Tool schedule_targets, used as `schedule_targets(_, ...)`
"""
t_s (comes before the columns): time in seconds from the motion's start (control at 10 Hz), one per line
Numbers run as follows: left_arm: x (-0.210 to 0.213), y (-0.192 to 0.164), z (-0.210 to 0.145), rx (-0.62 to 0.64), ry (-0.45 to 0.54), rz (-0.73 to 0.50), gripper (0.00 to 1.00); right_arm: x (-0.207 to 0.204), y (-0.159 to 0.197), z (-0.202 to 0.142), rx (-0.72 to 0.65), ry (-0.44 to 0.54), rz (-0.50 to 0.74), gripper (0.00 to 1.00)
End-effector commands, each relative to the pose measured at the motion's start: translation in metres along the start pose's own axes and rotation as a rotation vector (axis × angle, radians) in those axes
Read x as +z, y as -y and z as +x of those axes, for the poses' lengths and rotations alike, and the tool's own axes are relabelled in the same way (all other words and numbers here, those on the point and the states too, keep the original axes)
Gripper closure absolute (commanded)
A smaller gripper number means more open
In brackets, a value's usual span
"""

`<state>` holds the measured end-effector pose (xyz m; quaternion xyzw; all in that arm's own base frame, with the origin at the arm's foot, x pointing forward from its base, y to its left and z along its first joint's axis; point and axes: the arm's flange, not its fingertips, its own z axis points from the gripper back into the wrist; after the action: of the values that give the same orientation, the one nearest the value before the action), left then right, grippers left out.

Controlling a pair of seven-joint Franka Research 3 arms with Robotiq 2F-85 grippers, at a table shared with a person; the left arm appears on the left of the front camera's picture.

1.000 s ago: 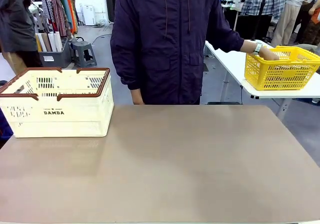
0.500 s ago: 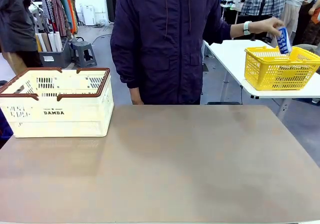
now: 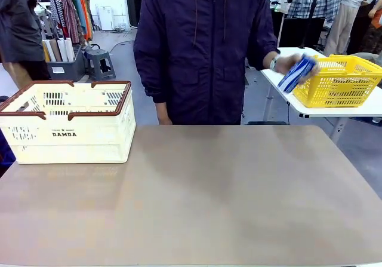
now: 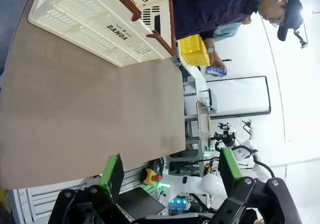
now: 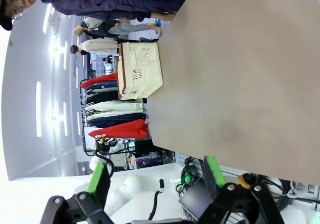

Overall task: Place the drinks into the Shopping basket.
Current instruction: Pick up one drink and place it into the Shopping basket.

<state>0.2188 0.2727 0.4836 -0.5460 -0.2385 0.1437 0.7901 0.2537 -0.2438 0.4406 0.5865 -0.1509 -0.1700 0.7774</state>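
Brown worktop [image 3: 209, 201] stretches from the near edge to the far one. At its far left stands the Shopping basket [image 3: 71, 141], cream-walled and brown-rimmed, with its open top facing up. A person in a dark jacket stands behind the far edge, near the middle. Out to the right, the person's hand [image 3: 282, 61] carries a tilted blue-and-white can [image 3: 296, 73] in the air, just beside a yellow basket [image 3: 337, 91] on a separate white table. That drink is well apart from the Shopping basket, so the task looks barely begun.

If the can is set down at the far right, the carry across to the basket would be long. A smooth, round can may also tip or roll when a finger nudges it. A reach made while the hand is near could meet it.

The front view gives the can's tilt. The left wrist view gives the left jaws, green pads [image 4: 112, 170] spread wide around nothing. The right wrist view gives the right jaws, pads [image 5: 97, 178] equally wide and holding nothing.
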Motion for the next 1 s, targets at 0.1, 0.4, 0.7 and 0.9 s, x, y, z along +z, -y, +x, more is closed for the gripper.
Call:
schedule_targets(0.1,0.0012,0.0024,0.0012,-0.011,0.000,-0.015,0.00,0.0031,-0.0020,-0.0010,0.015,-0.005,0.004,0.00)
schedule_targets(0.4,0.0012,0.0024,0.0012,-0.011,0.000,-0.015,0.00,0.0031,-0.0020,-0.0010,0.015,-0.005,0.004,0.00)
schedule_targets(0.7,0.0012,0.0024,0.0012,-0.011,0.000,-0.015,0.00,0.0031,-0.0020,-0.0010,0.015,-0.005,0.004,0.00)
schedule_targets(0.9,0.0012,0.0024,0.0012,-0.011,0.000,-0.015,0.00,0.0031,-0.0020,-0.0010,0.015,-0.005,0.004,0.00)
